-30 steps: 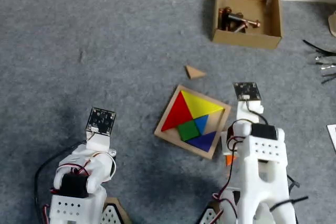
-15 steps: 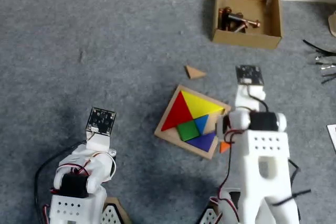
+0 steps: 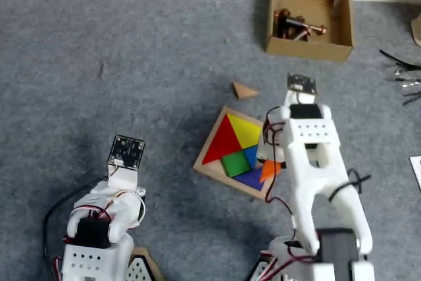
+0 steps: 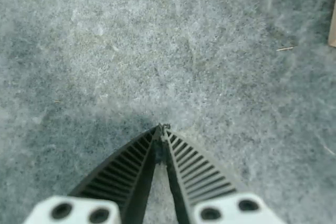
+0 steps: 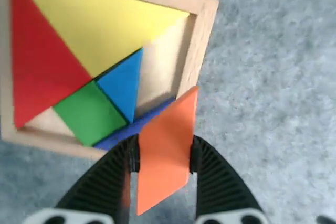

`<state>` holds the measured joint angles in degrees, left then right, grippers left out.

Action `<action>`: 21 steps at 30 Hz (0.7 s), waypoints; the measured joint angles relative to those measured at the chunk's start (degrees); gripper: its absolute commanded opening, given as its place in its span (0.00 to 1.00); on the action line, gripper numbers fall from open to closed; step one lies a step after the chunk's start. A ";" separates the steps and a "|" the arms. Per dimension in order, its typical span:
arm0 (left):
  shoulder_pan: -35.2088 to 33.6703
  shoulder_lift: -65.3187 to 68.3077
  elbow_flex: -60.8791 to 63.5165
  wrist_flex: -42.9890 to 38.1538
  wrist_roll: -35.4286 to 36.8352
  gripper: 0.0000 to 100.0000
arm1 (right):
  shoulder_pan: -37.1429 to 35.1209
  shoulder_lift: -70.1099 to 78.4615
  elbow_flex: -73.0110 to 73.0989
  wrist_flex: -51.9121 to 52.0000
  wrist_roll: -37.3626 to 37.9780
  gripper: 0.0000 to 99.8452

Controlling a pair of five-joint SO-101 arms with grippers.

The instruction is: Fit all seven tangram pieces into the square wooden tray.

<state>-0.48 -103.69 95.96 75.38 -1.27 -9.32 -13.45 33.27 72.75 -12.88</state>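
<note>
R fingers [image 5: 111, 176] clamp orange piece [image 5: 165, 150] over tray [image 5: 202, 30] edge.

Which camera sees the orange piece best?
The right wrist view: the orange piece sits close in the right gripper. The high view catches a small bit under the arm. The left wrist view faces carpet.

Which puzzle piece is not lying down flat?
The orange piece, pinched in the right gripper above the edge of the tray. The red, yellow, green and blue ones lie flat inside the tray.
</note>
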 measured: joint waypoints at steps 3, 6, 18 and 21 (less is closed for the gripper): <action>0.00 0.00 0.00 0.00 0.00 0.01 | 0.09 2.02 0.00 -2.90 -1.14 0.00; 0.00 0.00 0.00 0.00 0.00 0.01 | 0.09 2.11 0.00 -5.71 -2.73 0.00; 0.00 0.00 0.00 0.00 0.00 0.01 | 0.09 2.11 0.00 -12.22 -7.91 0.01; 0.00 0.00 0.00 0.00 0.00 0.01 | 0.09 2.11 0.00 -12.66 -8.35 0.01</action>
<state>-0.48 -103.69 95.96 75.38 -1.27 -9.23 -11.34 33.27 60.09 -21.23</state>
